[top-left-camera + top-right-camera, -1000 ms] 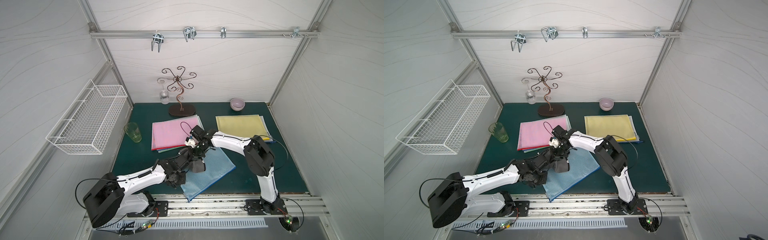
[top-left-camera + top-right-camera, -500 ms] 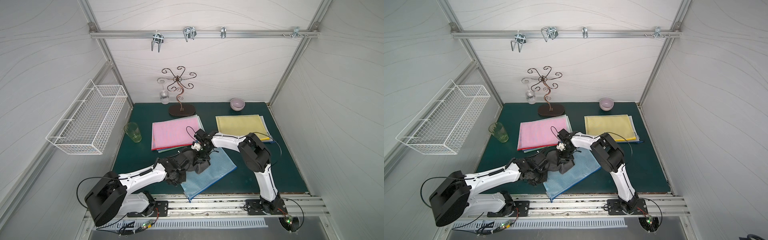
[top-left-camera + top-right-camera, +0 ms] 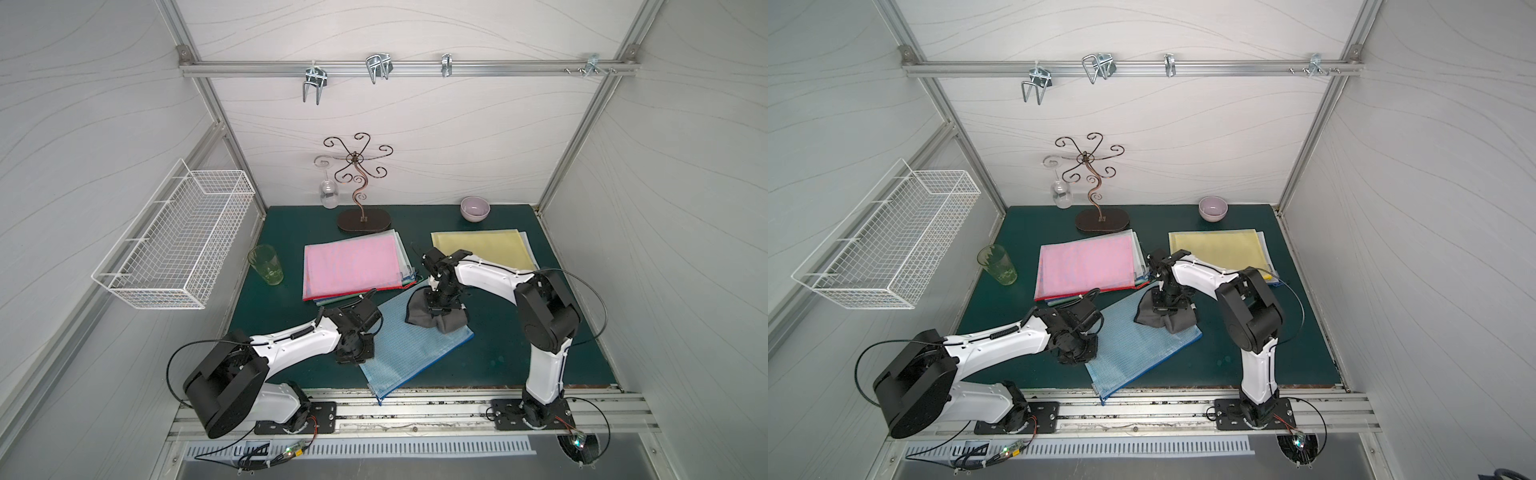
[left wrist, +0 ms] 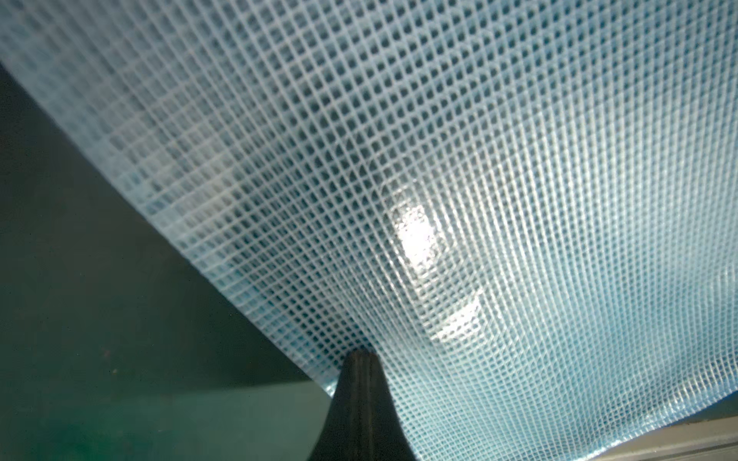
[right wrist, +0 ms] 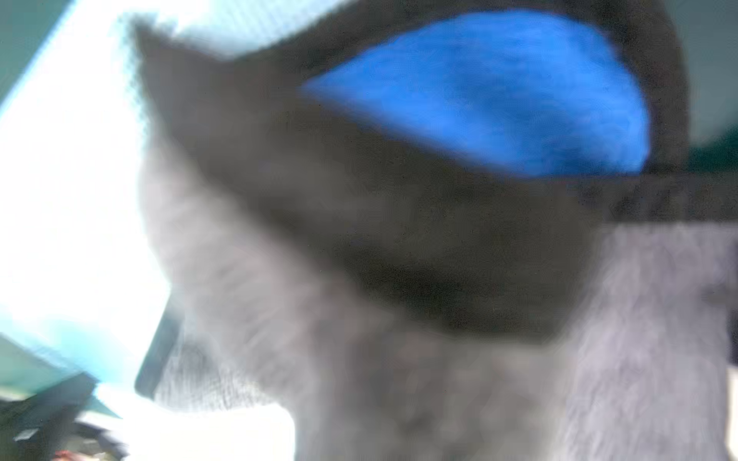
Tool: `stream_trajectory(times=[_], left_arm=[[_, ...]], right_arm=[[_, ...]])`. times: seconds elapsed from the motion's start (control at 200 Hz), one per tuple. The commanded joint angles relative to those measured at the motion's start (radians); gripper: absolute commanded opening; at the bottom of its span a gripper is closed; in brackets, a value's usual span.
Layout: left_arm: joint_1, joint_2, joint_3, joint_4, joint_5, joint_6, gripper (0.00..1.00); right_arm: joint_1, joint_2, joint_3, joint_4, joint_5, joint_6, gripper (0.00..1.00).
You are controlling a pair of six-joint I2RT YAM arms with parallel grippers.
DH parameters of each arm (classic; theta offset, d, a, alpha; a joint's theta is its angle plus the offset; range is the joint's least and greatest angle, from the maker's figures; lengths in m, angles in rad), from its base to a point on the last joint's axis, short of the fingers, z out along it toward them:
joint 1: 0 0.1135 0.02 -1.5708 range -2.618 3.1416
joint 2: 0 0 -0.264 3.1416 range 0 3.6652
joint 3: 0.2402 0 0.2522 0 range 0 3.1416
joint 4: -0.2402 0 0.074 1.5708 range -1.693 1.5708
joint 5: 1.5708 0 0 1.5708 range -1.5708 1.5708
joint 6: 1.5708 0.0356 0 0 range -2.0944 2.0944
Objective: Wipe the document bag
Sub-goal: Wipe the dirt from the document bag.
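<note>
A blue mesh document bag (image 3: 415, 349) (image 3: 1138, 349) lies askew on the green mat, and its near corner reaches over the front rail. On its far right corner sits a crumpled grey cloth (image 3: 434, 320) (image 3: 1165, 320). My right gripper (image 3: 442, 305) (image 3: 1169, 305) points down, shut on the cloth. In the right wrist view the blurred cloth (image 5: 399, 359) fills the frame and hides the jaws. My left gripper (image 3: 355, 353) (image 3: 1077, 353) is shut, its tip (image 4: 360, 357) resting on the bag's (image 4: 439, 179) left edge.
A pink-topped stack of bags (image 3: 353, 266) and a yellow bag (image 3: 482, 249) lie behind. A green glass (image 3: 266, 264) stands at the left, with a bowl (image 3: 475, 208) and a metal stand (image 3: 361, 195) holding a wine glass (image 3: 328, 195) at the back. A wire basket (image 3: 174, 241) hangs on the left wall.
My right gripper has dragged the grey cloth rightward across the blue bag, away from the left gripper. The left gripper has stayed at the bag's left edge.
</note>
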Motion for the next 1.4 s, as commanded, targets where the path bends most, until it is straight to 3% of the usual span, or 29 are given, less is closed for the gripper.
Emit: stream_trajectory(times=[0.0, 0.065, 0.18, 0.285, 0.43, 0.625, 0.745, 0.815, 0.936, 1.036, 1.141, 1.256, 1.396], left_arm=[[0.008, 0.053, -0.078, 0.098, -0.033, 0.015, 0.00], [0.013, 0.034, -0.082, 0.096, -0.035, 0.013, 0.00], [0.024, 0.023, -0.088, 0.098, -0.033, 0.013, 0.00], [0.029, 0.017, -0.089, 0.099, -0.026, 0.014, 0.00], [0.037, 0.006, -0.096, 0.092, -0.030, 0.024, 0.00], [0.043, 0.002, -0.107, 0.091, -0.037, 0.036, 0.00], [0.043, -0.009, -0.124, 0.098, -0.037, 0.033, 0.00], [0.043, -0.020, -0.123, 0.092, -0.037, 0.033, 0.00], [0.043, -0.053, -0.117, 0.089, -0.041, 0.029, 0.00], [0.044, -0.072, -0.106, 0.078, -0.042, 0.029, 0.00], [0.043, -0.094, -0.105, 0.060, -0.050, 0.024, 0.00], [0.044, -0.124, -0.120, 0.041, -0.053, 0.012, 0.00], [0.043, -0.167, -0.139, 0.025, -0.066, -0.008, 0.00]], right_arm=[[0.107, -0.019, 0.076, -0.131, -0.077, -0.130, 0.00], [0.170, 0.024, 0.112, -0.163, -0.224, -0.171, 0.00], [0.230, 0.082, 0.085, -0.060, -0.479, -0.149, 0.00], [0.248, 0.149, 0.039, 0.042, -0.564, -0.100, 0.00], [0.206, 0.164, -0.068, 0.101, -0.475, -0.049, 0.00], [-0.018, -0.041, -0.230, 0.020, -0.067, -0.002, 0.00], [-0.056, -0.141, -0.190, -0.093, 0.129, -0.026, 0.00], [-0.012, -0.160, -0.128, -0.127, 0.103, -0.060, 0.00], [0.103, -0.080, 0.028, -0.127, -0.131, -0.107, 0.00], [0.190, 0.053, 0.175, -0.067, -0.296, -0.090, 0.00], [0.250, 0.217, 0.348, -0.027, -0.384, -0.076, 0.00], [0.235, 0.341, 0.425, -0.018, -0.366, -0.035, 0.00], [0.082, 0.262, 0.242, 0.025, -0.225, 0.013, 0.00]])
